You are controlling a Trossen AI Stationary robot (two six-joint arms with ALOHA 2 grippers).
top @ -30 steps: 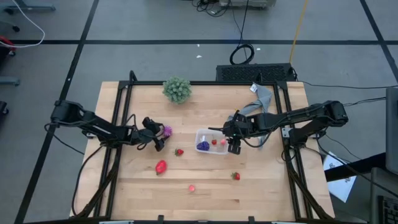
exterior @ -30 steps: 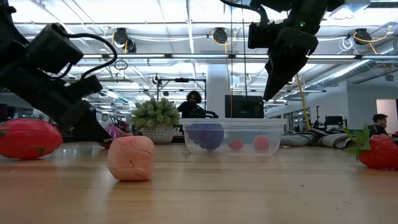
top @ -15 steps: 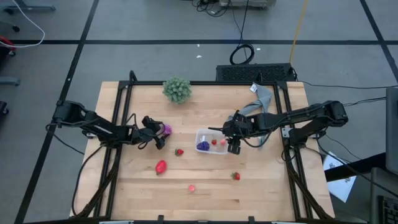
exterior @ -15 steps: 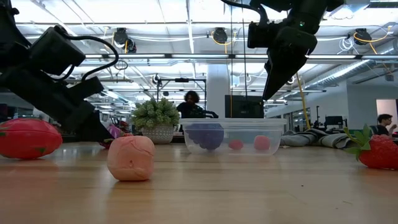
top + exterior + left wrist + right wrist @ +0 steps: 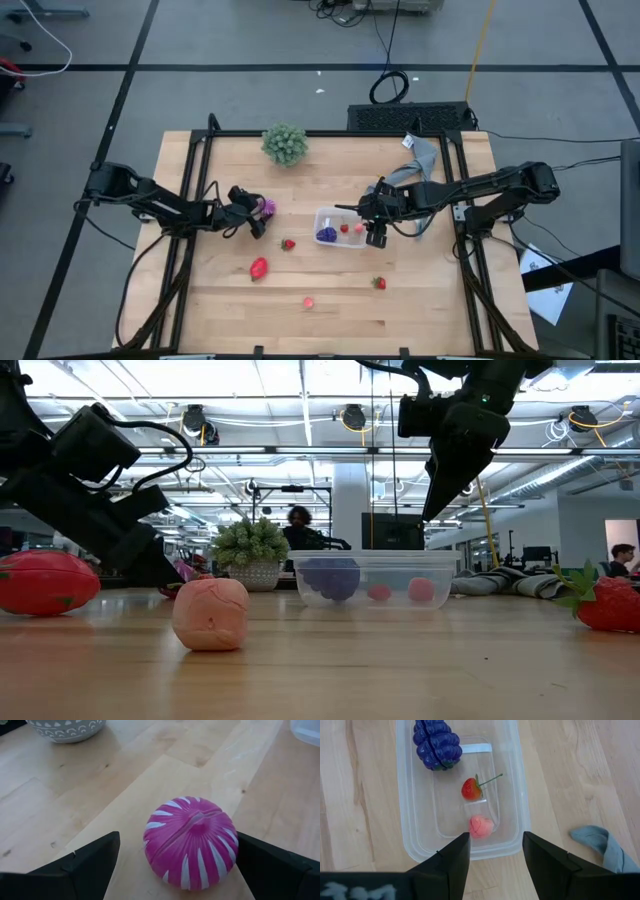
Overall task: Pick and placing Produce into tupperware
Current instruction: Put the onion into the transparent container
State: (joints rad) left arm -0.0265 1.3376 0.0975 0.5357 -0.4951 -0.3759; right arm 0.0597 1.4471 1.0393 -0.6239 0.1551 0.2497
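Left gripper (image 5: 172, 865) low on worktop (image 5: 330, 285), fingers (image 5: 85, 865) apart, flanking magenta striped ball (image 5: 191, 849); contact not clear. Right gripper (image 5: 495, 847) raised over near end of clear tub (image 5: 415, 851), fingers (image 5: 451, 857) apart, nothing between. Inside tub: purple grape cluster (image 5: 436, 745), small strawberry (image 5: 471, 789), pink piece (image 5: 481, 826). Loose on worktop: strawberry (image 5: 288, 244) left of tub, bigger red fruit (image 5: 259, 268), pink piece (image 5: 308, 302), another strawberry (image 5: 379, 283). Potted green plant (image 5: 285, 144) at back, grey cloth (image 5: 425, 160) beyond tub. No readable labels or writing.
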